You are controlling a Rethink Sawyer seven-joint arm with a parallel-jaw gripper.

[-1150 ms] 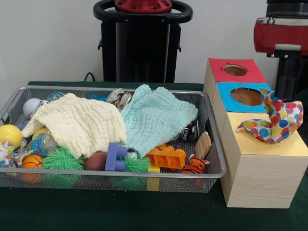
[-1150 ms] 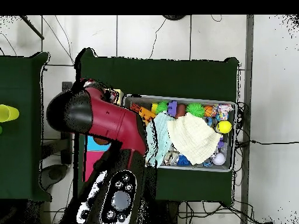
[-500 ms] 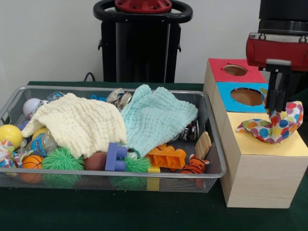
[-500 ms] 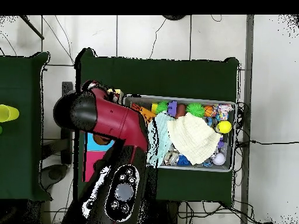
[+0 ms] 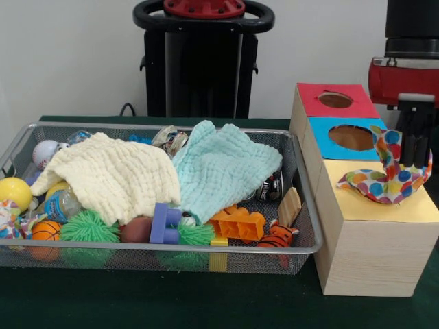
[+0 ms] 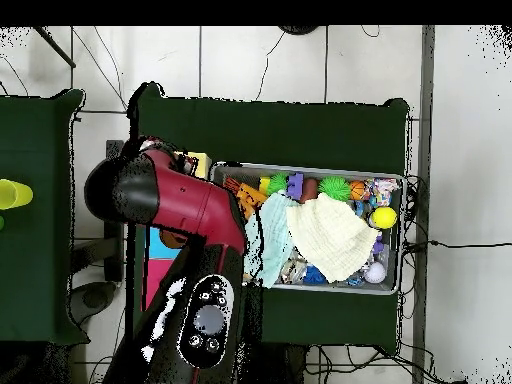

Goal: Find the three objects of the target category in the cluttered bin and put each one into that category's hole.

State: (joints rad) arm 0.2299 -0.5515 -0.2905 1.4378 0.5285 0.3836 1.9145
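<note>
Two containers fill the front view: a wire mesh bin (image 5: 295,205) at lower left and centre, and a wooden sorting box (image 5: 363,253) at right.

Bin contents: cream cloth (image 5: 110,178) draped over the left-centre pile, mint cloth (image 5: 223,168) spread just right of it, their edges touching. Along the bin's front wall, left to right: orange ball (image 5: 44,231), green spiky ball (image 5: 88,226), brown ball (image 5: 136,229), purple block (image 5: 164,223), orange block (image 5: 238,223), tiger toy (image 5: 278,235), wooden block (image 5: 289,206) leaning on the right wall. Yellow ball (image 5: 14,192) and white ball (image 5: 45,152) at the left end. Plastic bottle (image 5: 62,203) pokes out under the cream cloth. Dark can (image 5: 272,186) under the mint cloth's right edge.

Box top has three panels: red panel (image 5: 319,106) at the back with a round hole (image 5: 335,100), blue panel (image 5: 326,140) in the middle with a larger hole (image 5: 352,138), yellow panel (image 5: 384,209) nearest the lower edge. Polka-dot cloth (image 5: 384,179) lies bunched on the yellow panel, its hole not visible.

Gripper (image 5: 414,147) at the right edge reaches down into the top of the polka-dot cloth; cannot tell whether the fingers are clenched on it or released.

Overhead view: the red arm (image 6: 175,200) covers the box at centre left; bin sits right of centre.
</note>
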